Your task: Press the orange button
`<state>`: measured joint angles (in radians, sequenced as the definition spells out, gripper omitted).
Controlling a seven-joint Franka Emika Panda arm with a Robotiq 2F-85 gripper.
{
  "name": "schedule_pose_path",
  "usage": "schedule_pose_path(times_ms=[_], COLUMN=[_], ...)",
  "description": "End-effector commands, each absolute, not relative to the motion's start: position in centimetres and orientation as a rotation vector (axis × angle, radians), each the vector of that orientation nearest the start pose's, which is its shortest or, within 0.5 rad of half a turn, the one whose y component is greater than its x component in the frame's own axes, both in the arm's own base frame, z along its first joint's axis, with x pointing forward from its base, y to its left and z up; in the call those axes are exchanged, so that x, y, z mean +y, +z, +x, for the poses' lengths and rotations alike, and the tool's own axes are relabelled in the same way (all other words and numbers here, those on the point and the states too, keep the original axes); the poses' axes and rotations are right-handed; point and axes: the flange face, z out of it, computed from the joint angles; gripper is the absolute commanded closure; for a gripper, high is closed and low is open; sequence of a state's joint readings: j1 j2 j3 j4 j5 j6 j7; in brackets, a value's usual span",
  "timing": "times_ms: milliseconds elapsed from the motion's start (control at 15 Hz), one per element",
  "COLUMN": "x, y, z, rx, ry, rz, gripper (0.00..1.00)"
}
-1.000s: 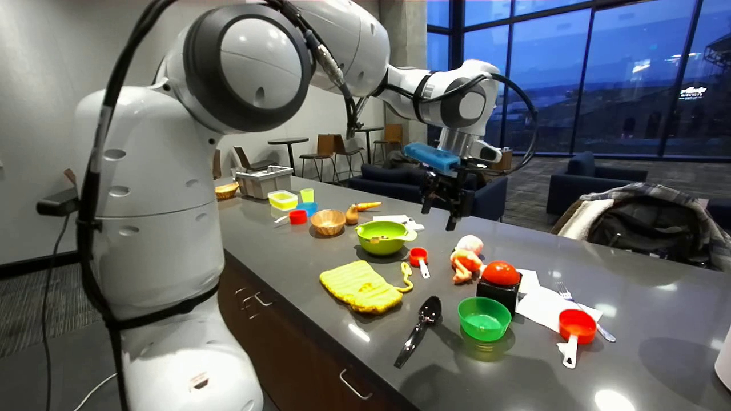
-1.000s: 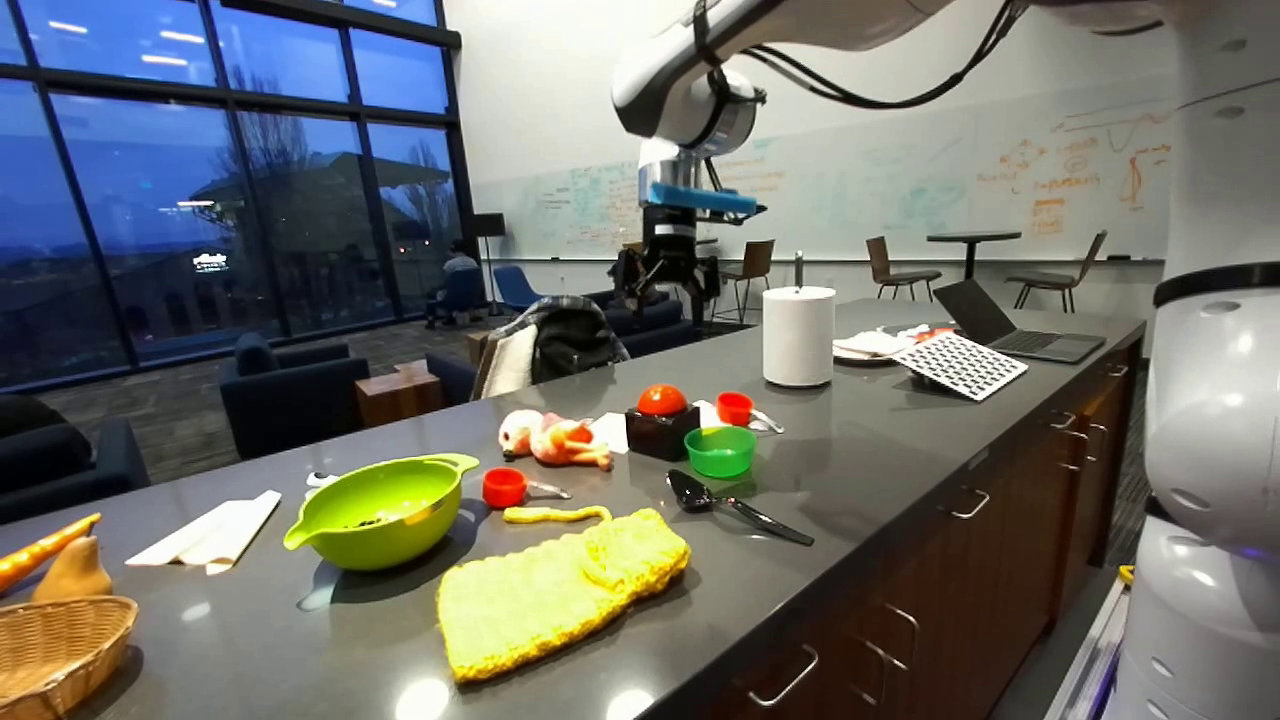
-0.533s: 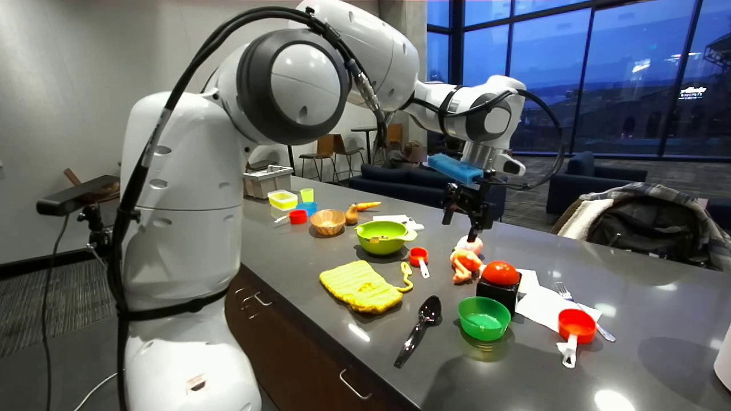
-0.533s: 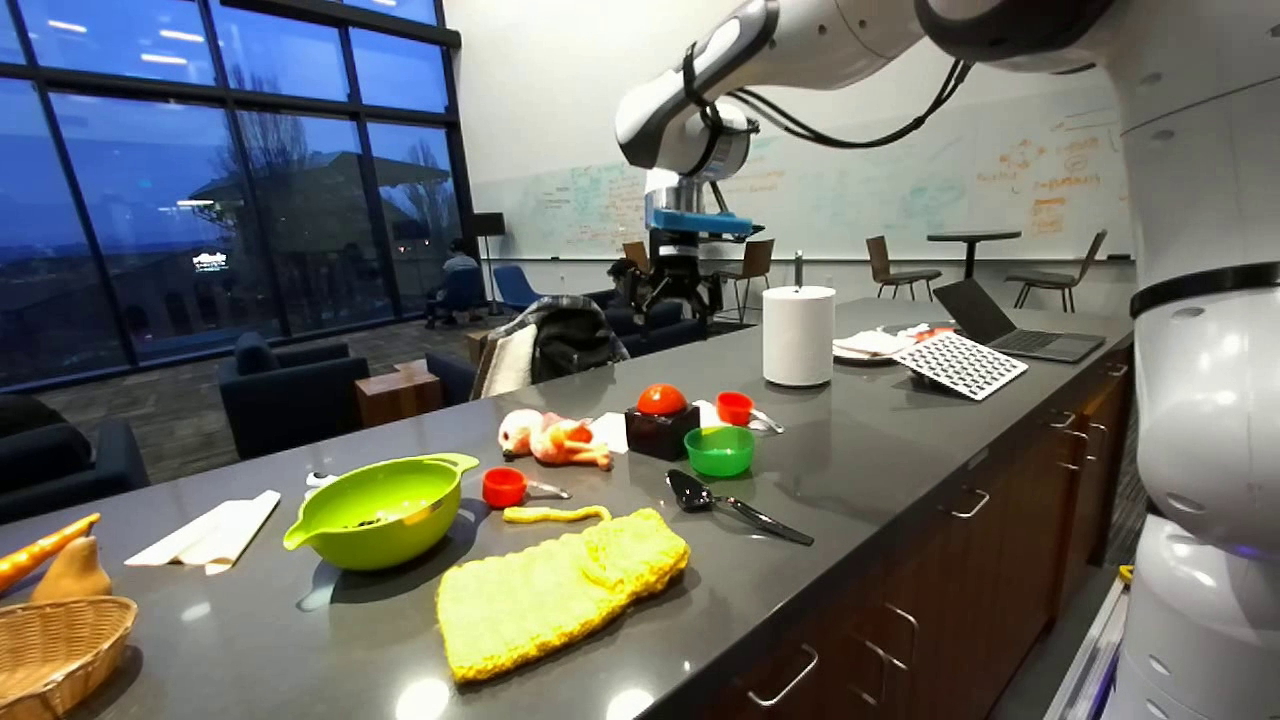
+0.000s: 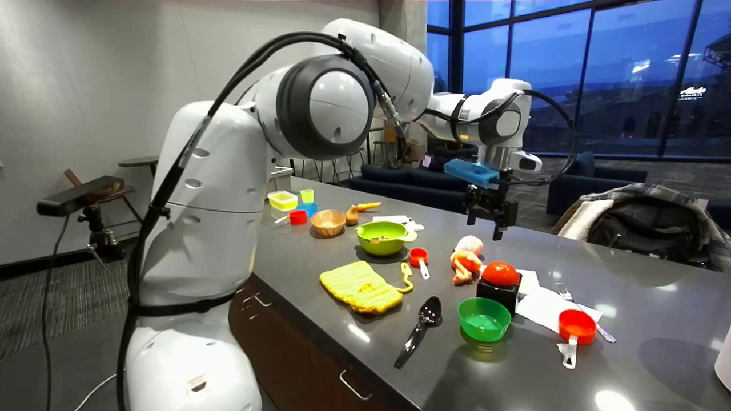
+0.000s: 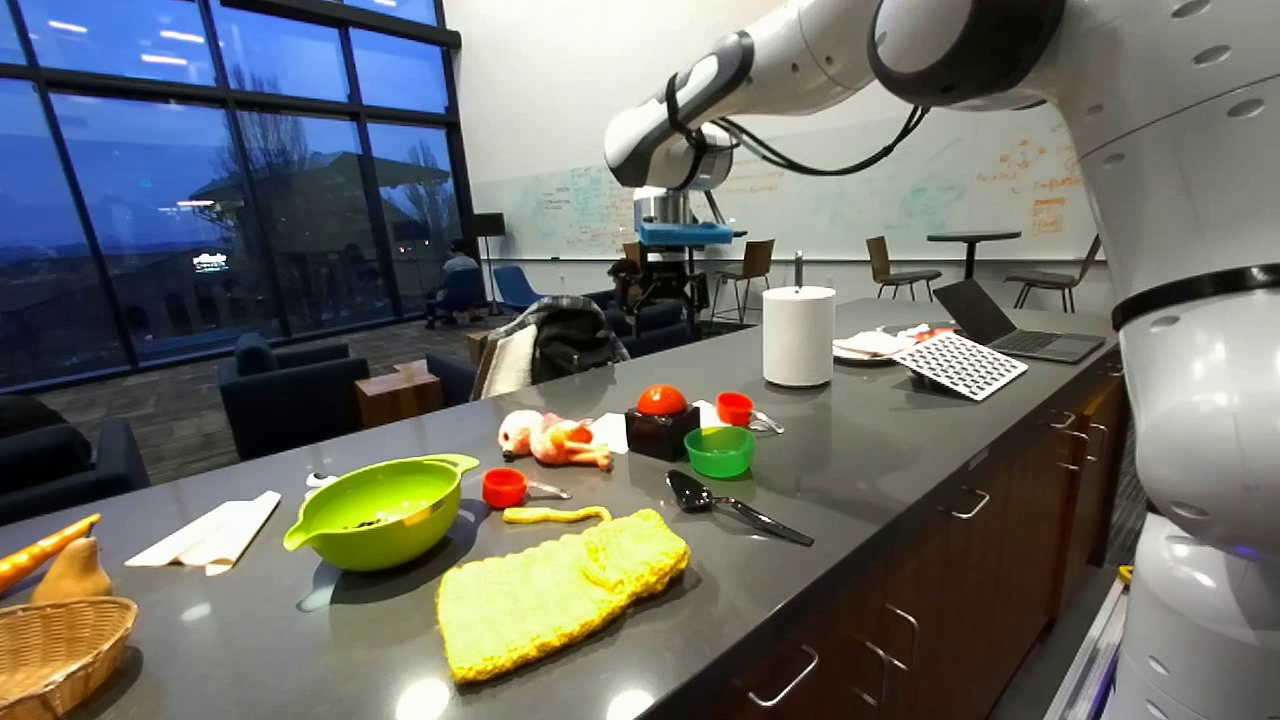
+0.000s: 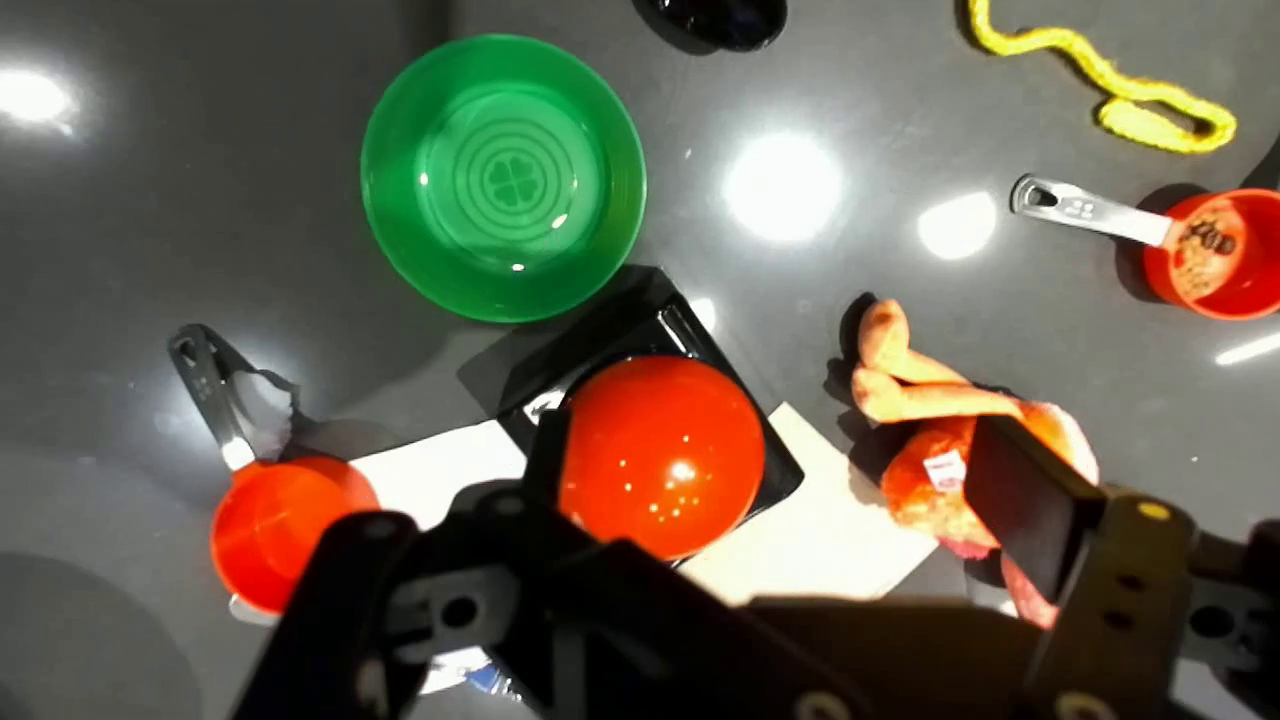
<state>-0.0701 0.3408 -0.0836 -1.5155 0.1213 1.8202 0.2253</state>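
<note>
The orange-red domed button [image 5: 501, 274] sits on a black square base [image 5: 497, 297] on the counter. It also shows in an exterior view [image 6: 662, 400] and, from above, in the wrist view [image 7: 665, 450]. My gripper [image 5: 486, 225] hangs above the counter, higher than the button and apart from it. In an exterior view it looks dark against the background [image 6: 662, 305]. In the wrist view my gripper [image 7: 795, 480] is open with nothing between the fingers. The left finger in that view overlaps the dome's left edge; the right finger overlaps the pink toy.
A green bowl [image 7: 505, 180] stands close against the base. A pink-orange plush toy [image 5: 467, 260], red measuring cups [image 5: 577, 325], a black spoon [image 5: 422, 328] and white paper [image 5: 551, 308] lie around it. A lime bowl [image 6: 385, 515] and yellow knitted cloth [image 6: 560, 590] are farther off.
The arm has reached outward and down. My gripper is lower and nearer the button, having moved right in an exterior view. The button and other objects have not moved.
</note>
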Motion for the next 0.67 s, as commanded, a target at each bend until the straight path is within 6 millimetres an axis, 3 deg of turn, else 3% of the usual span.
schedule_pose_path(times_ms=[0, 333, 600], x=[-9.3, -9.9, -9.9], y=[46.4, 46.1, 46.5], z=[67.4, 69.4, 69.7], rx=[0.668, 0.702, 0.728], ry=[-0.006, -0.032, 0.002], rz=[-3.022, -3.007, -2.981], gripper=[0.0, 0.0, 0.0])
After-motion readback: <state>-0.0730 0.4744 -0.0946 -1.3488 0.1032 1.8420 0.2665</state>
